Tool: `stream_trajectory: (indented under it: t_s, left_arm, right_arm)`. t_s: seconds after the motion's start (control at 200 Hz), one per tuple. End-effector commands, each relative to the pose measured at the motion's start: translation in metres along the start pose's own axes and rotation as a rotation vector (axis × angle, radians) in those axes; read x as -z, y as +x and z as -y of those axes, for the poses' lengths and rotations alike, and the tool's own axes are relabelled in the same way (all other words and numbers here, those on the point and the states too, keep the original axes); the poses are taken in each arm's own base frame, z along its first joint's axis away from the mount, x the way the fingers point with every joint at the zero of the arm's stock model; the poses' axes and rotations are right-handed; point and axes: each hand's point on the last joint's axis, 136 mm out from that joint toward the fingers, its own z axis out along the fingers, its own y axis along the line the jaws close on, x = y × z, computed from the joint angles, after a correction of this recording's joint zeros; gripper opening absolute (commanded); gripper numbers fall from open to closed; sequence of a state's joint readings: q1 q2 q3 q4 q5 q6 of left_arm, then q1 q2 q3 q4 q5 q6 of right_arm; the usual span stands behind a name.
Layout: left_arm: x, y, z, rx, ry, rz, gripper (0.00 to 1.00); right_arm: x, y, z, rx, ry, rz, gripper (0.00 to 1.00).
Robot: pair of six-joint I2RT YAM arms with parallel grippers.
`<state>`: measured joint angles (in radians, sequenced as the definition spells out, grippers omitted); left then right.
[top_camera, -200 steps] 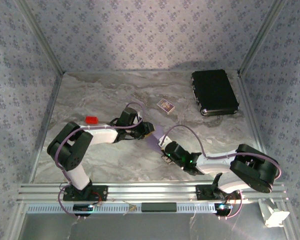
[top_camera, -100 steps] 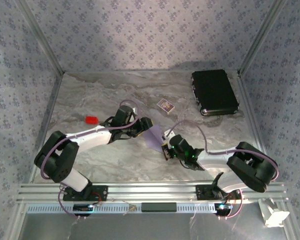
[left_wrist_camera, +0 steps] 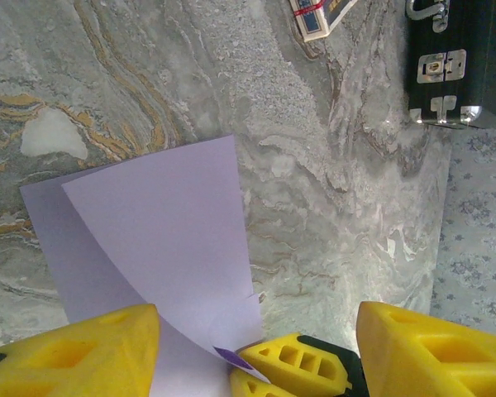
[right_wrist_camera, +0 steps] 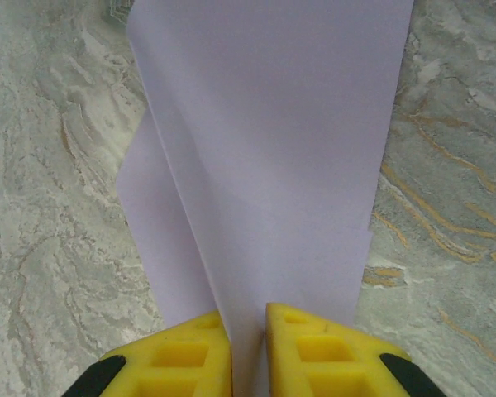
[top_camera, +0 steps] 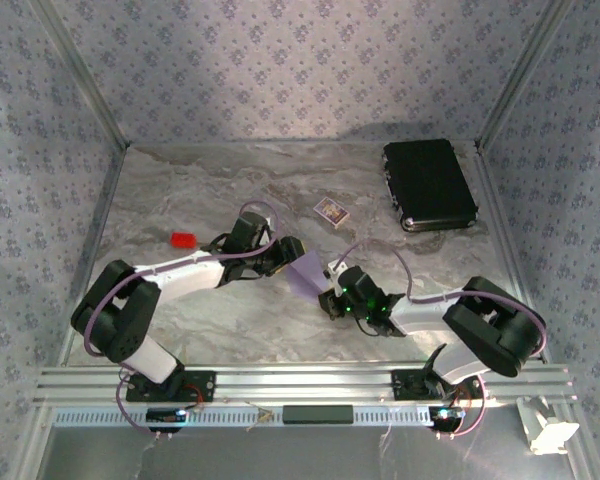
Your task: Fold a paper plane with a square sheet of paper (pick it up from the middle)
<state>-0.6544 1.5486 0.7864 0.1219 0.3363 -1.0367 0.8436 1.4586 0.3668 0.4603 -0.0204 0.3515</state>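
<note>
Marble-look table (top_camera: 200,190), floral walls all round. Sheet of paper (top_camera: 305,272) is mid-table between the two grippers, well apart from the black case (top_camera: 430,185), the small patterned card (top_camera: 331,211) and the red block (top_camera: 184,240).

Right gripper (right_wrist_camera: 248,318): jaws slightly apart around the near edge of the sheet, where a folded-over flap meets the main panel. The rest fans out away from the fingers, over the table.

Left gripper (left_wrist_camera: 256,331): jaws spread wide, with the sheet and the right gripper's fingertips between them. It isn't clamping anything that I can see.

Handling, my read:
- Very light, thin and floppy. The upper layer bows up off the lower one in the left wrist view, so it has no stiffness of its own until a crease is pressed in.
- Probably slides easily on this smooth top, so it needs one anchor point while the other side works.
- It will likely crumple or tear if both grippers pull against each other.
- Best hold looks like the doubled edge near the fold, mid-length. Two layers there carry the load, whereas a corner pinch would likely just droop and twist.
</note>
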Motion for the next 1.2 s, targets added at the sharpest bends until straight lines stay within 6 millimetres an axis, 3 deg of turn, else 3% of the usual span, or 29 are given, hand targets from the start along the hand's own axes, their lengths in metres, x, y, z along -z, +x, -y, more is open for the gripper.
stream_trajectory:
  t_s: [0.0,0.09,0.24,0.48,0.6,0.879,1.194]
  left_arm:
    - [-0.003,0.003,-0.003,-0.002,-0.010,-0.023,0.63]
    - [-0.004,0.003,-0.003,-0.001,-0.009,-0.026,0.61]
    - [-0.003,0.003,-0.003,0.000,-0.008,-0.023,0.48]
    - [-0.002,0.005,-0.010,0.026,-0.004,-0.010,0.14]
    - [-0.008,0.011,-0.005,0.018,0.014,-0.037,0.04]
    - [-0.034,0.027,0.003,0.008,0.045,-0.119,0.00]
    - [-0.050,0.028,0.006,0.006,0.054,-0.128,0.00]
  right_arm:
    - [-0.002,-0.001,-0.003,-0.024,-0.011,-0.019,0.17]
    - [-0.002,0.000,-0.002,-0.035,-0.015,-0.026,0.15]
    - [-0.003,0.002,-0.002,-0.079,-0.029,-0.017,0.10]
    - [-0.005,0.003,-0.002,-0.177,-0.065,-0.006,0.08]
    - [-0.006,0.005,-0.003,-0.220,-0.085,-0.005,0.08]
    - [-0.008,0.009,-0.003,-0.332,-0.126,-0.004,0.08]
    - [-0.010,0.011,-0.002,-0.375,-0.136,-0.030,0.10]
